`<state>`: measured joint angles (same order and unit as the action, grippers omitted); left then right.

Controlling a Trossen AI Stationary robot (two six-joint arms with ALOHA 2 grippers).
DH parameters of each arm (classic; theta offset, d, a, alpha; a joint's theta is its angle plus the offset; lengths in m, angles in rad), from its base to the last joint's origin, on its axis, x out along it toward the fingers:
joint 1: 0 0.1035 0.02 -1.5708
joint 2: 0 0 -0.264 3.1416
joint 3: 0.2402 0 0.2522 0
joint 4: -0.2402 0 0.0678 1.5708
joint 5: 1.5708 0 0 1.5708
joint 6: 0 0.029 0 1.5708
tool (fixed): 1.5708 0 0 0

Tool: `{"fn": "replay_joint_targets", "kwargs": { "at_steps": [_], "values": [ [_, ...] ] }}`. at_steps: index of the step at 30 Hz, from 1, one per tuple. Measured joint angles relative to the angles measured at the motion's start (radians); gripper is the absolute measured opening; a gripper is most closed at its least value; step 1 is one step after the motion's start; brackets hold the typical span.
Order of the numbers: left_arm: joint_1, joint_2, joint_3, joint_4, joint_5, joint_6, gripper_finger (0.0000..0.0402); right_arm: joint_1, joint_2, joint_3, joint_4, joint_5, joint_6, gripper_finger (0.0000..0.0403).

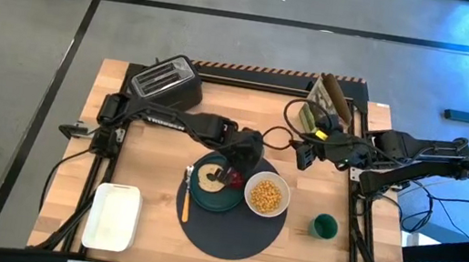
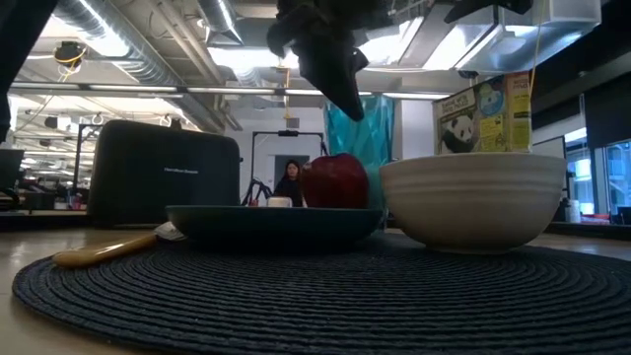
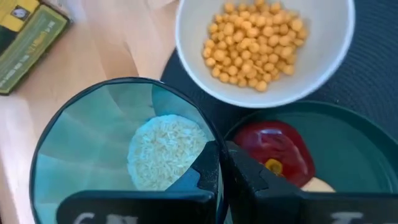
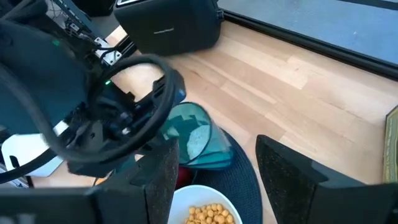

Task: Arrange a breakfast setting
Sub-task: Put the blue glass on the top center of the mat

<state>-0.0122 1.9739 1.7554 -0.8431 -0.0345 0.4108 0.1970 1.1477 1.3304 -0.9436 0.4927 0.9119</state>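
A dark round mat bears a dark teal plate with a bagel and a red apple. A white bowl of yellow cereal sits beside the plate, and a yellow-handled utensil lies at the plate's left. My left gripper is at the mat's far edge, shut on the translucent green tumbler, which also shows in the right wrist view. My right gripper is open and empty, a little to the right of it. My left gripper pinches the tumbler's wall at the rim, one finger inside the tumbler and one outside. The fingers come from above, pointing down. The tumbler's mouth faces up, leaning a little. I cannot tell whether its base touches the table.
A black toaster and a cereal box stand at the far edge. A white tray lies near the front left. A small dark green cup stands right of the mat.
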Motion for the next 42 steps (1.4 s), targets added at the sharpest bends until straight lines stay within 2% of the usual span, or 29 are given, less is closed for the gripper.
{"fn": "replay_joint_targets", "kwargs": {
  "at_steps": [8, 13, 17, 20, 25, 31, 42],
  "values": [
    [-0.038, 0.001, -0.001, -0.027, 0.104, -0.019, 0.0006, 0.0, 0.0, 0.0, 0.001, -0.007, 0.0, 0.0204],
    [-0.061, 0.001, -0.001, -0.023, 0.021, -0.017, 0.0006, 0.0, 0.0, 0.0, 0.001, -0.007, 0.0, 0.0204],
    [-0.037, 0.001, -0.001, -0.008, -0.036, -0.016, 0.0006, 0.0, 0.0, 0.0, 0.001, -0.015, 0.0, 0.0204],
    [-0.011, 0.001, -0.002, -0.015, -0.024, -0.022, 0.0011, 0.0, 0.0, 0.0, 0.003, -0.015, 0.0, 0.0204],
    [0.012, 0.001, -0.001, -0.048, 0.059, -0.037, 0.0012, 0.0, 0.0, 0.0, 0.003, -0.015, 0.0, 0.0204],
    [0.014, 0.001, -0.001, -0.047, 0.063, -0.037, 0.0017, 0.0, 0.0, 0.0, 0.003, -0.023, -0.003, 0.0204],
    [0.019, 0.0, -0.001, -0.047, 0.071, -0.043, 0.0061, 0.0, 0.0, 0.0, -0.002, 0.003, -0.003, 0.0204]
  ]
}}
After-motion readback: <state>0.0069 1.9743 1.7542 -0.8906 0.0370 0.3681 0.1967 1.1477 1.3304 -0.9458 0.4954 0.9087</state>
